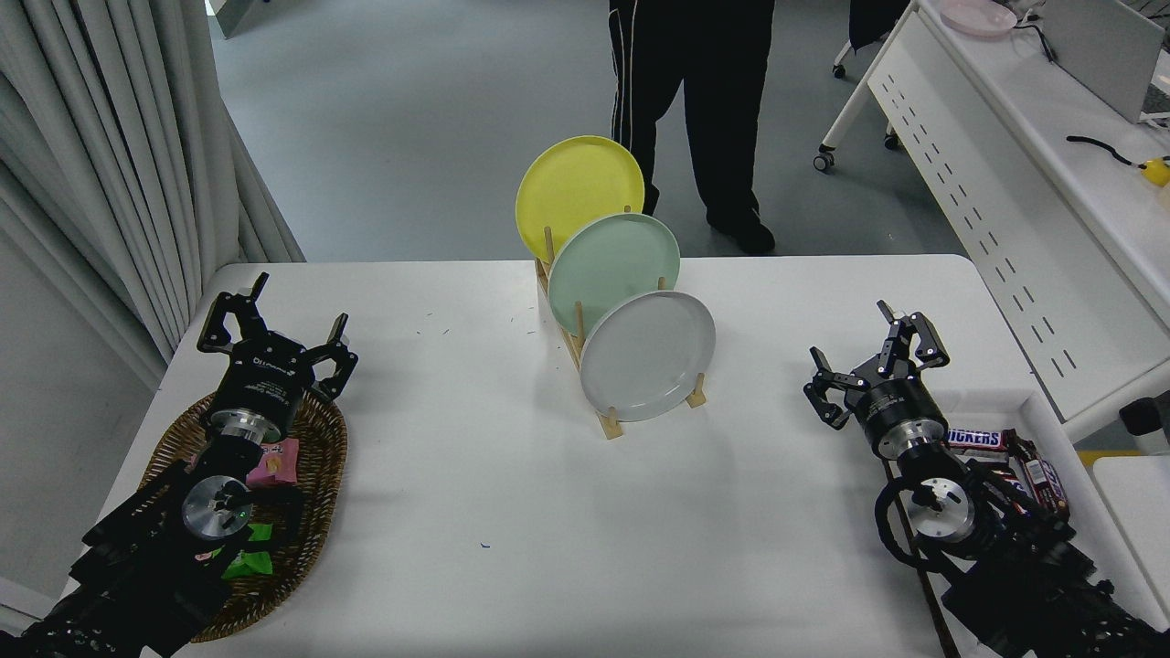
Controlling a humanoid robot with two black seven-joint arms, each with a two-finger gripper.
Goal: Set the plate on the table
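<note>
The light grey plate [647, 355] stands upright in the front slot of a wooden rack [611, 422] near the middle of the white table [512, 512]. A mint green plate [613, 260] stands behind it and a yellow plate [579, 190] behind that. My right gripper [873, 354] is open and empty, to the right of the rack and well apart from the grey plate. My left gripper [274, 327] is open and empty, parked at the lower left above a wicker basket [315, 475].
The wicker basket holds wrapped sweets. A white tray [1051, 402] with chocolate bars [976, 440] sits at the right edge under my right arm. A person [695, 110] stands beyond the table's far edge. A white perforated-panel desk [1005, 183] stands at the upper right.
</note>
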